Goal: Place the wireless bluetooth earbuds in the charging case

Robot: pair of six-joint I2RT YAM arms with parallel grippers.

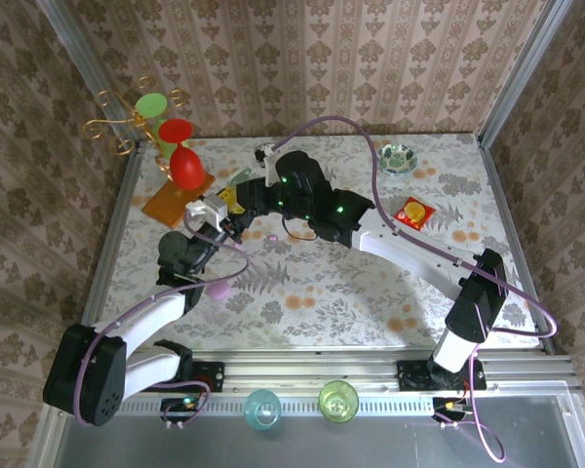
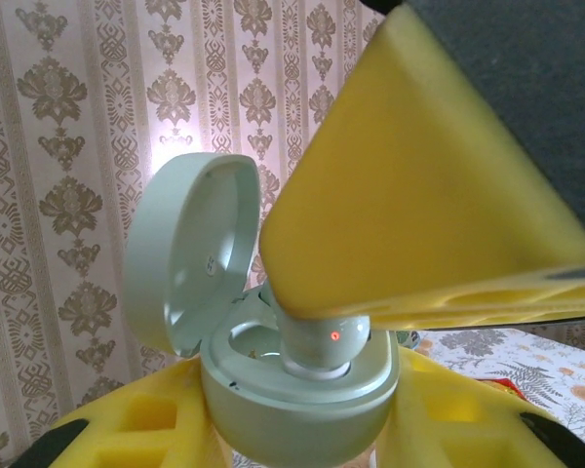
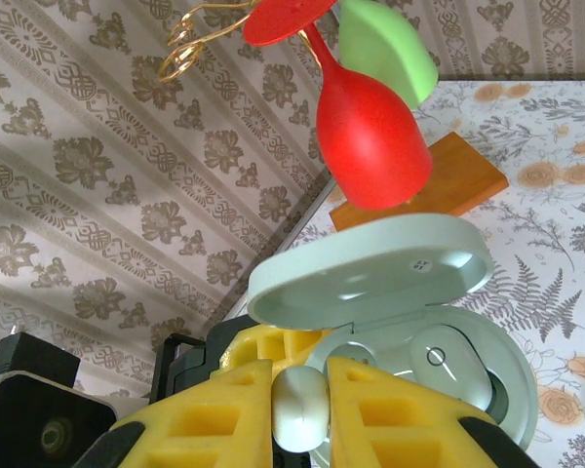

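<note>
Left hand (image 2: 297, 444): closed on the case (image 2: 302, 395), its yellow pads on either side of the case's base, opening turned up.
Right hand (image 3: 300, 385): closed on one pale bud (image 2: 324, 343), pinched between both fingers (image 2: 409, 195).
Where the bud is: at the mouth of the well nearer the left hand, partly sunk in, a red dot lit on its side.
Where the case is: between the two hands over the far-left part of the tabletop (image 1: 370, 292) (it looks lifted off it, though you cannot be sure from above).
Key relation: the bud lies directly below your right fingers and directly above its well, so bud, well and fingers line up on one axis.
Bud's long axis: roughly upright, along the well, not across it.
Lid: swung wide open, beside the right hand's path and apart from the fingers.
Other well (image 2: 242, 343): beside the bud, farther from the left hand; it already holds a bud, seen in the right wrist view.
Nearer arm: the right one carries the bud, so the push is yours to make with it; the left only steadies.
Next move, as a judgement: press straight down along that axis, then let go.
</note>
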